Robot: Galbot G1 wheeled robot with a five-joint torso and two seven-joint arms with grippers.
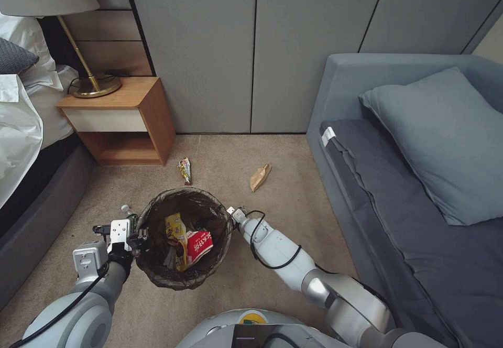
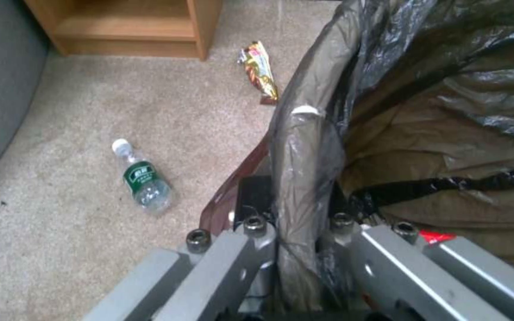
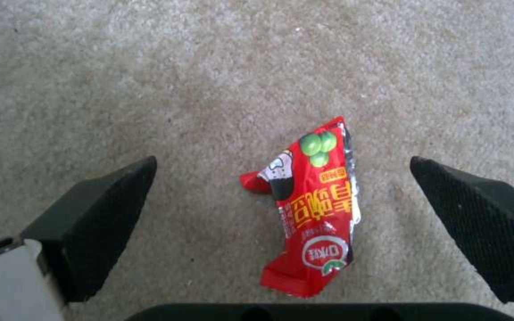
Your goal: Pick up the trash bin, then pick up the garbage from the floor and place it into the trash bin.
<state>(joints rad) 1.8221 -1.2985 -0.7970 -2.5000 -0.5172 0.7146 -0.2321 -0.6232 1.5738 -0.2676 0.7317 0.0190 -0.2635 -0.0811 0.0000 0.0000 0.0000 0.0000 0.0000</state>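
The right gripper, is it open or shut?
Open: the right gripper has its fingers spread wide, with a red snack packet lying on the carpet between them.

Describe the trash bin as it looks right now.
The trash bin is round, lined with a dark see-through bag folded over its rim and crinkled. It stands upright, open, between both arms. The left gripper is clamped on its rim; the left wrist view shows the liner pinched between its fingers. Inside lie a red-and-white packet and a yellow wrapper.
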